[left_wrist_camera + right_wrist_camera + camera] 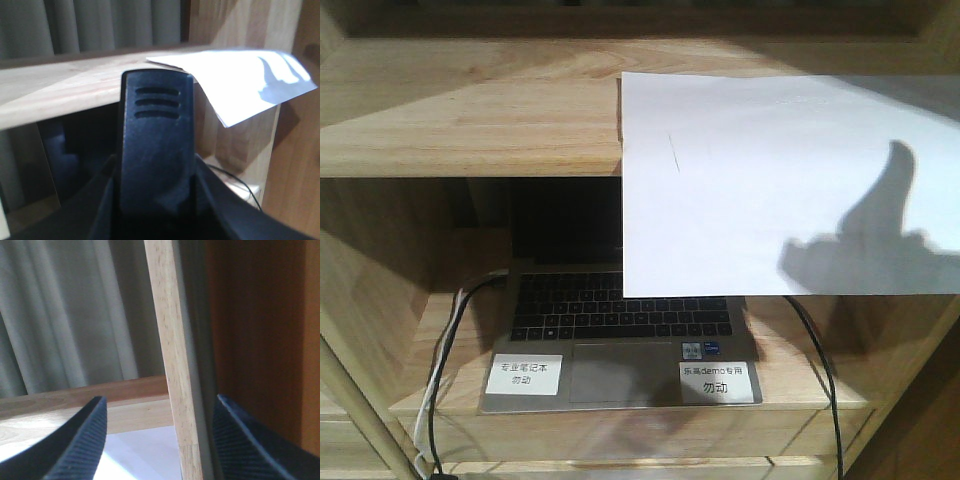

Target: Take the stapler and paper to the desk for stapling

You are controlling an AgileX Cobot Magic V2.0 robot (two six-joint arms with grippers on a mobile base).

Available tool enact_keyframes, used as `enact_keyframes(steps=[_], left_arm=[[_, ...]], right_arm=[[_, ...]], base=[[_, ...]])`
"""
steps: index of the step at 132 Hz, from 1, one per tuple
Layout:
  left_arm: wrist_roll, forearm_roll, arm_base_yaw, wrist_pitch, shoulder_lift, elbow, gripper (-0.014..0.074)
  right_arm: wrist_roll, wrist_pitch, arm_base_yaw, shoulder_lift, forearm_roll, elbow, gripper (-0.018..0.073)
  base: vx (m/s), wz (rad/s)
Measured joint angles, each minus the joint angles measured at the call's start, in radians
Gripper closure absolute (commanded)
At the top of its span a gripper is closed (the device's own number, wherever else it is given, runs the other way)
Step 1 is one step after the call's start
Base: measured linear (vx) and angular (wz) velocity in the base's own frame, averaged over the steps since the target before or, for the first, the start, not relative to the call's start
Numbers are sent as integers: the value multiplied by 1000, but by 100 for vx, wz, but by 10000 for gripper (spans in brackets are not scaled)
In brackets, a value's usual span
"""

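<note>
The white paper (770,180) lies on the upper shelf board and hangs well over its front edge; it also shows as the paper (245,85) in the left wrist view and the paper (145,455) in the right wrist view. My left gripper (156,170) is shut on the black stapler (155,145), which stands up between the jaws with three slots near its top. My right gripper (162,440) is open in front of the shelf, with a wooden upright (172,365) beyond its fingers. The desk is out of view.
This is a wooden shelf unit (470,110). An open laptop (620,320) with two white labels (718,382) sits on the lower shelf under the paper. Cables (445,340) run down both sides. A gripper's shadow (880,230) falls on the paper. Grey curtain (60,315) hangs behind.
</note>
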Motion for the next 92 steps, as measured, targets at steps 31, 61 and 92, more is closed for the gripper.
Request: enact_keyframes(steps=[31,61,92], left_arm=[[0,0,0,64,-26,8,603],[0,0,0,64,-26,8,603],[0,0,0,64,-26,8,603]], right_arm=[[0,0,0,0,0,0,125],[0,0,0,0,0,0,125],[0,0,0,0,0,0,125]], base=[[0,0],[0,0],[0,0]])
